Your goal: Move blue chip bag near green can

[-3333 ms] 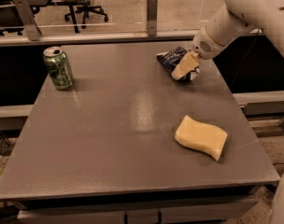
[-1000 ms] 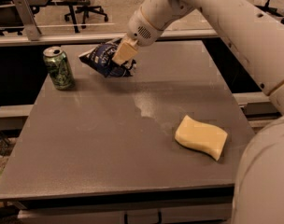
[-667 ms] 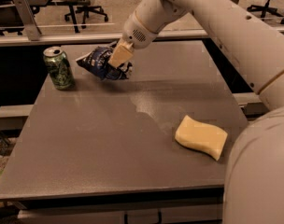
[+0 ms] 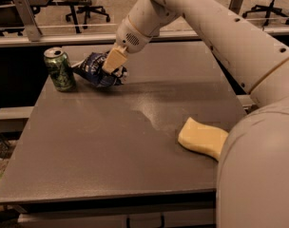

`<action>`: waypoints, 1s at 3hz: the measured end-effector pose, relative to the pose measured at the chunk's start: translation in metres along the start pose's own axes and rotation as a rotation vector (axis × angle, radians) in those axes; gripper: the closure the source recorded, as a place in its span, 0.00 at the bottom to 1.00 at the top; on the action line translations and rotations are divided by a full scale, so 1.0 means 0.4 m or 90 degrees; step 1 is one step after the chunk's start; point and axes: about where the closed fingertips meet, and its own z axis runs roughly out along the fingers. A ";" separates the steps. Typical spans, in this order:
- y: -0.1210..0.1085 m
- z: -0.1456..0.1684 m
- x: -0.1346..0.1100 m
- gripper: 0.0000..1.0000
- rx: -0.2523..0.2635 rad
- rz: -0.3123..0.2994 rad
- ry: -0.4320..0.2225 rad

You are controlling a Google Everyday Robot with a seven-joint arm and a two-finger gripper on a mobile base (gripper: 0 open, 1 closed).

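The blue chip bag [image 4: 93, 70] is crumpled dark-blue foil with white markings. It is at the table's far left, just right of the green can [image 4: 59, 69], which stands upright with a silver top. My gripper [image 4: 113, 64] reaches in from the upper right and holds the blue chip bag's right side. The bag's lower edge is at or just above the tabletop; I cannot tell whether it touches. No visible gap separates the bag from the can.
A pale yellow wavy sponge [image 4: 202, 138] lies at the right of the grey table [image 4: 111, 146]. My arm [image 4: 216, 27] crosses the upper right and its body fills the lower right corner. Office chairs and a rail stand behind the table.
My gripper has carried the blue chip bag from the table's far right across to the left, and over the last second further left and down toward the can.
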 end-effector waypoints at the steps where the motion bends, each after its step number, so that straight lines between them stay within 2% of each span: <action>1: 0.001 0.008 -0.001 0.17 -0.003 0.000 0.001; 2: 0.003 0.017 -0.001 0.00 -0.007 -0.001 0.001; 3: 0.003 0.017 -0.001 0.00 -0.007 -0.001 0.001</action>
